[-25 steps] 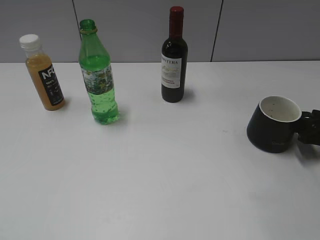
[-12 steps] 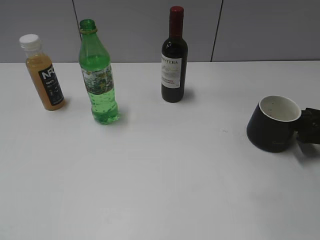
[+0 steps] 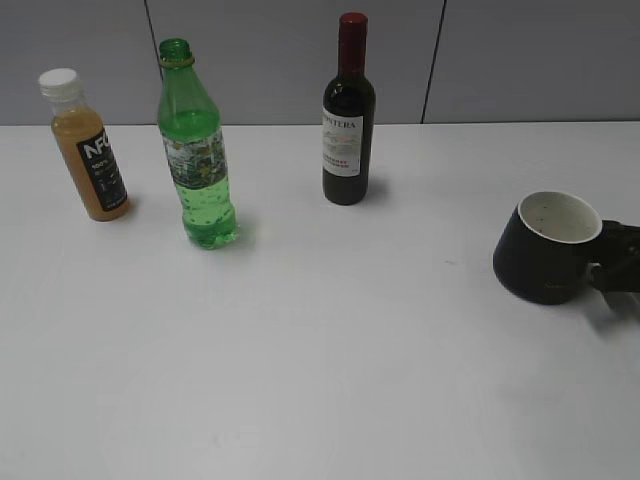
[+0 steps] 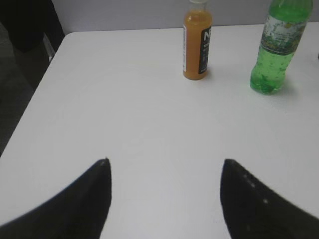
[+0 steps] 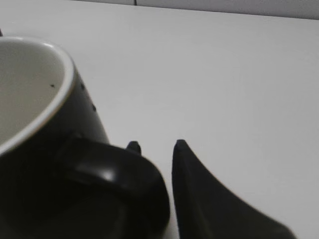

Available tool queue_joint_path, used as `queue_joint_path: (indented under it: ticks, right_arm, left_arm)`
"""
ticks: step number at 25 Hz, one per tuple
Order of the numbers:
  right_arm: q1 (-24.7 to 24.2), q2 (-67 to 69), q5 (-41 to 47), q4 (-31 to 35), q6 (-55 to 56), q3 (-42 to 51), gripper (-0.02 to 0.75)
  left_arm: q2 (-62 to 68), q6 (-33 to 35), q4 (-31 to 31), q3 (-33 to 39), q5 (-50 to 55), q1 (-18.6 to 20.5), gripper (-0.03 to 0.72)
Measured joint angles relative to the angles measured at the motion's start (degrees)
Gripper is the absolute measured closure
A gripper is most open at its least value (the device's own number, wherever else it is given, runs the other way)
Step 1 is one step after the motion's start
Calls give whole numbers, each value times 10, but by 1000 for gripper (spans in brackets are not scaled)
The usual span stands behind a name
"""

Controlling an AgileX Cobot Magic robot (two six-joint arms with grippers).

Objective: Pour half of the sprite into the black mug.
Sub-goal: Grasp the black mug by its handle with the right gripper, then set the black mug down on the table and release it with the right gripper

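Observation:
The sprite, a green bottle with no cap, stands upright at the back left; it also shows in the left wrist view. The black mug, white inside, sits at the right edge of the table. My right gripper is at its loop handle. In the right wrist view the two fingers are narrowed on either side of the handle, with the mug's rim just left. My left gripper is open and empty, high over the bare table, well short of the sprite.
An orange juice bottle with a white cap stands left of the sprite and shows in the left wrist view. A dark wine bottle stands at the back middle. The white table ends at its left edge.
The right gripper has shifted slightly at the mug's handle and its fingers show a different shape. The mug and the bottles have not moved.

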Motion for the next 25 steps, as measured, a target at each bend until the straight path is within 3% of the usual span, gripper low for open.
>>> queue_joint_path:
  ticks: [4,19,25]
  right_arm:
    - [0,0,2,1,-2,-1,676]
    - [2,-82,29,-46,56,12,688]
    - [65,-101,30,-58,59,14,688]
  left_arm:
    - [0,0,0,0,0,0,167]
    - [0,0,0,0,0,0,167]
    - [0,0,0,0,-1,0,167]
